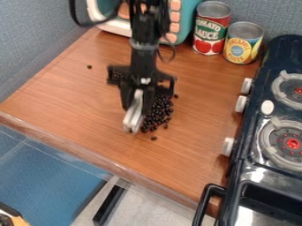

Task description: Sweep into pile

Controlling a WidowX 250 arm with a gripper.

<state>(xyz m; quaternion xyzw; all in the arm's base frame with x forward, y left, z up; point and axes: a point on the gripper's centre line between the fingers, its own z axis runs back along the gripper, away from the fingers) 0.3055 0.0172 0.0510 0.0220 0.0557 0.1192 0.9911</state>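
Surface [65, 97], brown wood-grain, by a blue-grey wall [32, 39]: two printed metal cans [212, 28] at the back, a dark toy stove [235, 181] alongside. Small round dark beans [159, 115], heaped mid-surface, a few strays apart. My black hand [137, 102], closed on a pale narrow tool [133, 120], just beside the heap.

Gripping a pale, narrow tool [134, 118] in the pincer [135, 104], right beside dark beans [159, 114] heaped on the bench [70, 101]; and look, two cans [212, 29] behind, near the stove [256, 174].
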